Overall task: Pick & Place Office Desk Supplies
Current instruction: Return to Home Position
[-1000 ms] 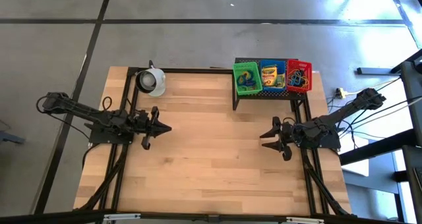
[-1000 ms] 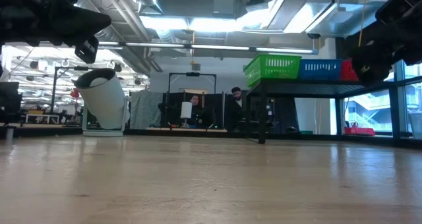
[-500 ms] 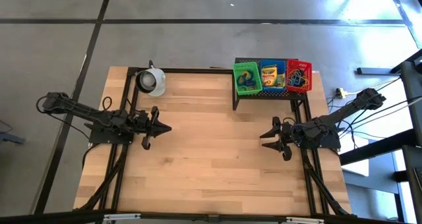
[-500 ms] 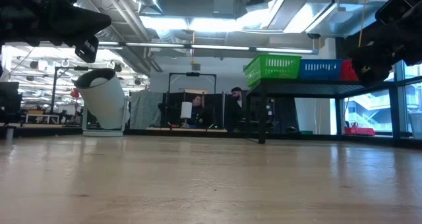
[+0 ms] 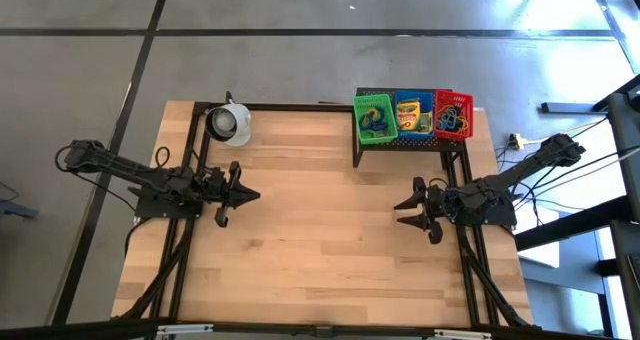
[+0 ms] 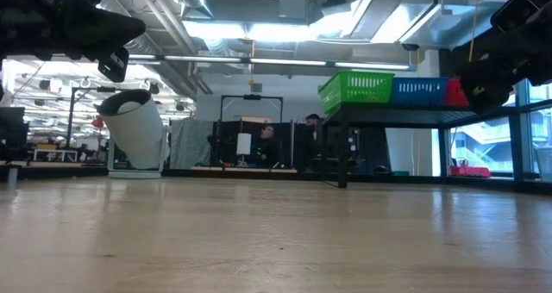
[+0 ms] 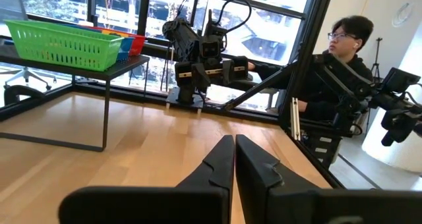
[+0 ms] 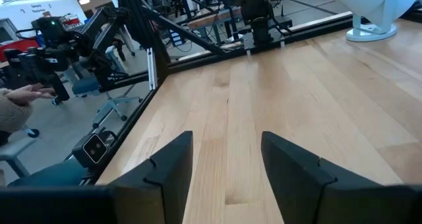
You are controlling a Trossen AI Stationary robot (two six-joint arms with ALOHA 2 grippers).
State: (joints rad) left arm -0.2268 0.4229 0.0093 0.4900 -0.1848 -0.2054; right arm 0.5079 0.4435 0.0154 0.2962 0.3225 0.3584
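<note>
Nothing on the table (image 5: 320,260) has moved since the earlier frames; only a person (image 6: 269,143) in the room behind it has shifted a little. At the table's far right corner stands a black mesh rack (image 5: 410,144) with three bins side by side on top. The green bin (image 5: 361,130) holds rubber bands (image 5: 375,117), the blue bin (image 5: 408,99) holds crayon boxes (image 5: 407,113), and the red bin (image 5: 464,128) holds small dark pieces (image 5: 452,111) too small to identify. Both arms hang over the table's side edges, well apart from the rack. The left gripper (image 7: 234,159) has its fingers clenched together on nothing; the right gripper (image 8: 226,148) has its fingers released and spread. A white tilted cylinder on a stand sits at the far left corner.
</note>
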